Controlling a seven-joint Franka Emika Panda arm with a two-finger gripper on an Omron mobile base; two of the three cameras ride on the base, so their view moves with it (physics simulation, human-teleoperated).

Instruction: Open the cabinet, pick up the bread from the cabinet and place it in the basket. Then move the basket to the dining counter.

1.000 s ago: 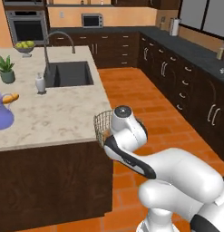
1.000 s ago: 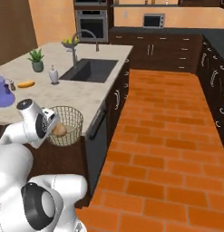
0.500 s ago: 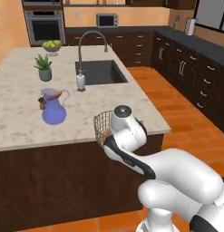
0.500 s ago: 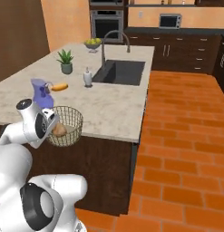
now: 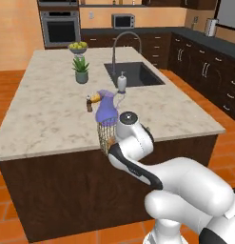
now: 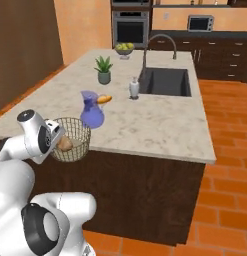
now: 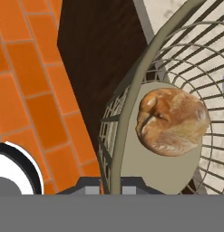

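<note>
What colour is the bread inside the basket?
Golden-brown, seen best in the hand view: bread in the basket.

The arm (image 5: 185,181) is showing glossy white, rounded shells with dark grey joint bands, a grey round cap on the wrist and a black-rimmed disc lower down.

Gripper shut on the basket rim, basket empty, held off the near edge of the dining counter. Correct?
Not empty. In the hand view the bread lies on the basket's beige bottom. The rest stands: the gripper is shut on the rim, and the right base view shows the basket hanging at the dining counter's near edge.
</note>
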